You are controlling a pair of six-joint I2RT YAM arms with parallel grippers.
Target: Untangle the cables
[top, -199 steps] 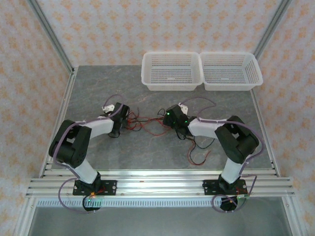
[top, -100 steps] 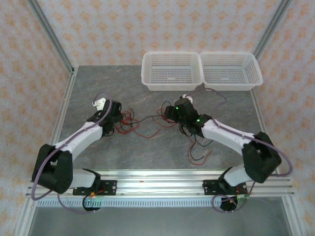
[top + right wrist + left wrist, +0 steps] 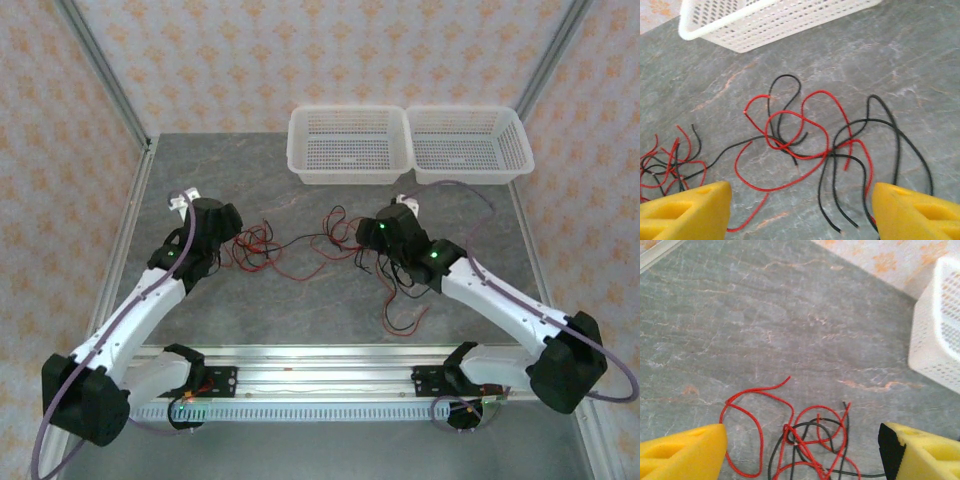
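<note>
Both my arms reach out across the grey table [image 3: 300,325], and by the look of things the untangling has barely begun. The white baskets [image 3: 348,178] at the far edge hold nothing. My left end effector [image 3: 228,238] hangs with its yellow pads spread wide, gripping nothing. My right end effector [image 3: 368,236] is likewise released and unladen. The cables [image 3: 343,228] lie on the table between and beneath the two, red and black strands looped through one another. Below my left end effector sits the left-hand clump [image 3: 790,432], red coiled closely around black. Below my right sprawls the middle weave [image 3: 827,150], looser, with red loops crossing black arcs. A further red-and-black trail runs toward the near edge on my right side. A single black strand joins the left-hand clump to the middle weave. No strand lies apart by itself, so I judge that every separation is yet to be made.
</note>
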